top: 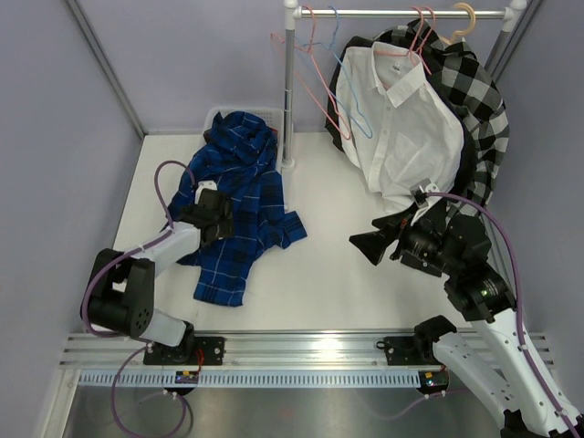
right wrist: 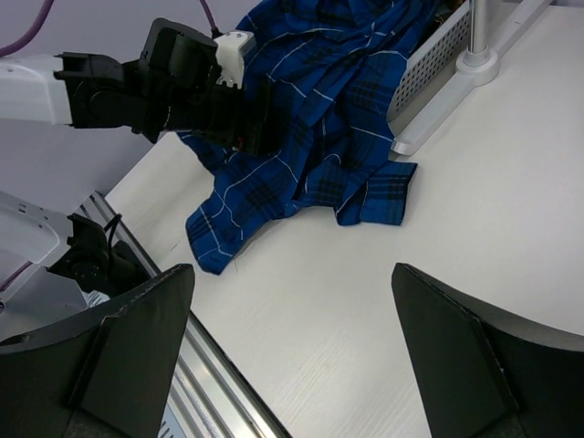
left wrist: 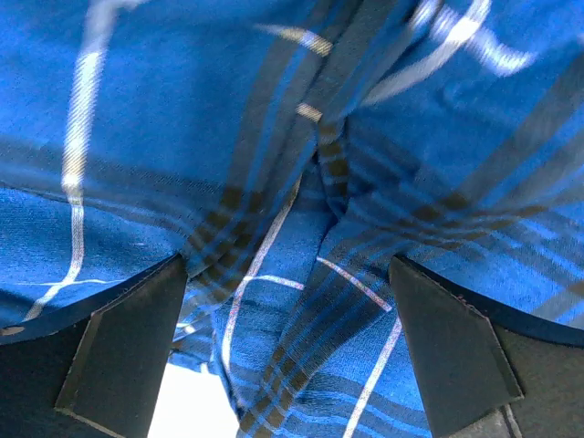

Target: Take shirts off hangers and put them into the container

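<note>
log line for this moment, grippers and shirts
left gripper: open, over blue shirt | right gripper: open, empty | blue shirt: partly in container, rest on table | white shirt: hanging on rail

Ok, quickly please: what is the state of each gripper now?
Left gripper: open, jaws wide over the blue shirt, not gripping it.
Right gripper: open, empty, above the table.

Royal blue shirt (top: 239, 196) with thin white grid – white shirt (top: 401, 119), black-and-white checked shirt (top: 479, 100).
</note>
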